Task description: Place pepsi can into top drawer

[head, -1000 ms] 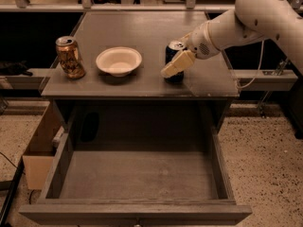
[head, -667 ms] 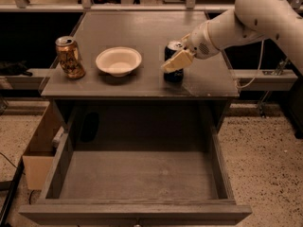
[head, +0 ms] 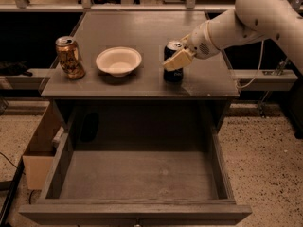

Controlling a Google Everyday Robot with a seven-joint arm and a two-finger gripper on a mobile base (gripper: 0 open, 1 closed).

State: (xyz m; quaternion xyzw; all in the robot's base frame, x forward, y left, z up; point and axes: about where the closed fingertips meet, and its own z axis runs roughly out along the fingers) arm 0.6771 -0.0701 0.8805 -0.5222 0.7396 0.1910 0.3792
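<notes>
Gripper [head: 176, 59] at pepsi can [head: 173, 75], bowl [head: 118, 61] beside.

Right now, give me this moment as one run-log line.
tool: at pepsi can | can: upright on cabinet top | top drawer: open, can not yet inside | nearby: bowl, gold can

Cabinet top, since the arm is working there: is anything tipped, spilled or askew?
Nothing stands out. The dark blue pepsi can, the gold-brown patterned can and the white round bowl all sit upright, with no spill visible. The pincer is at the pepsi can's upper front.
</notes>
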